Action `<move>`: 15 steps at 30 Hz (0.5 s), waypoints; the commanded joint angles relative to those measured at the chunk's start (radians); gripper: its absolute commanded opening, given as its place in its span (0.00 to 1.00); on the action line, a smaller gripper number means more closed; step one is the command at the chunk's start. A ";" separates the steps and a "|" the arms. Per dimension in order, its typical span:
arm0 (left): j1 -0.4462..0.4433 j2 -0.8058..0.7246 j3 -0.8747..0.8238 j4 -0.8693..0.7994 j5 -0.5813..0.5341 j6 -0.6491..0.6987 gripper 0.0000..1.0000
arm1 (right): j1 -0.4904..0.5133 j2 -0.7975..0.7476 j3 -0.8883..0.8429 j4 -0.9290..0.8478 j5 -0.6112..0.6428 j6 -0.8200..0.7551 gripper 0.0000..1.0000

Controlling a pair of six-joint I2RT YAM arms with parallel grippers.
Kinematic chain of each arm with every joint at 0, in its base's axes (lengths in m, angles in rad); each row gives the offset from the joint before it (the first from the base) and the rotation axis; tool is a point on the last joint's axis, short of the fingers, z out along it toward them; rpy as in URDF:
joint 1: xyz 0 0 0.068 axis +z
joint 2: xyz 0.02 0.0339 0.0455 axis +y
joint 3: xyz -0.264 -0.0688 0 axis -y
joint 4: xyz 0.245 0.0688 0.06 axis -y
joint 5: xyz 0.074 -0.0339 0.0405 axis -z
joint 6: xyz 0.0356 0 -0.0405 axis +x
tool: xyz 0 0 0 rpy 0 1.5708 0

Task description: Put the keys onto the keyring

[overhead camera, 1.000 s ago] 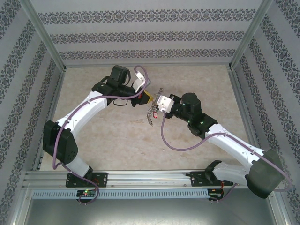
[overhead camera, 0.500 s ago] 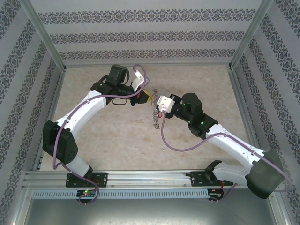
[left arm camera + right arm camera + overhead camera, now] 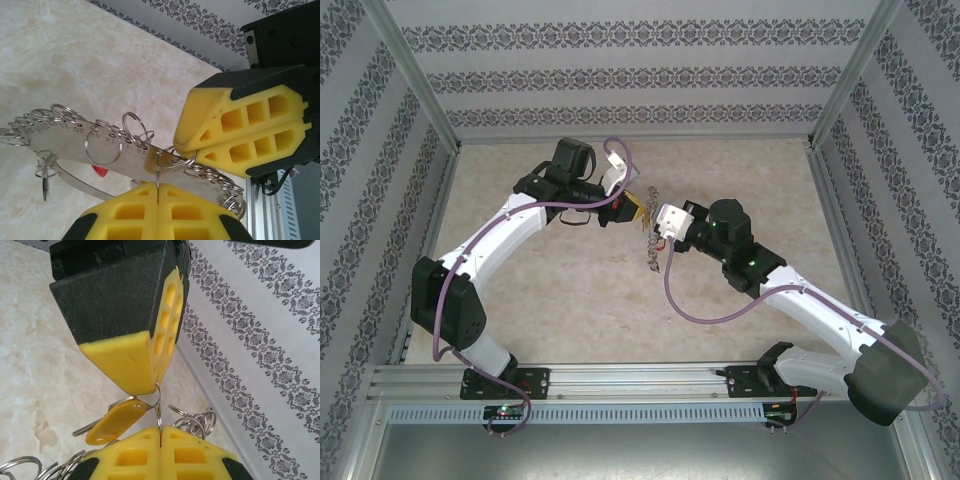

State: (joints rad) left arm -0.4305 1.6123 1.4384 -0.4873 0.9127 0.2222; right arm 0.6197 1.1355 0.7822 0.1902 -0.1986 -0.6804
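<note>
With my left gripper (image 3: 158,189) clenched on the small ring (image 3: 158,407) of the yellow-tagged key (image 3: 112,425) and my right gripper on a ring of the keyring (image 3: 65,142) that hangs between them above the table (image 3: 570,290), I fear unequal pulling could twist this ring free and drop the bunch.

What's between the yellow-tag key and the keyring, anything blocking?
Nothing visible blocks it. The yellow-tag key hangs from a small ring pinched in the shut left gripper, close beside the keyring.
</note>
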 commanded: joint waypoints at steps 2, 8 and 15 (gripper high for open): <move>0.008 -0.010 0.013 -0.031 0.019 -0.015 0.00 | 0.004 -0.024 0.006 0.069 -0.017 0.013 0.00; 0.007 -0.016 0.014 -0.010 0.057 -0.023 0.00 | 0.005 -0.017 0.008 0.068 -0.029 0.016 0.00; 0.008 -0.023 0.005 -0.006 0.074 -0.022 0.00 | 0.005 -0.012 0.014 0.073 -0.033 0.021 0.00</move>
State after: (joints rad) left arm -0.4305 1.6123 1.4387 -0.4870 0.9443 0.2073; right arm 0.6197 1.1355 0.7822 0.1921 -0.2031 -0.6796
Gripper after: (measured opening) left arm 0.059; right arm 0.050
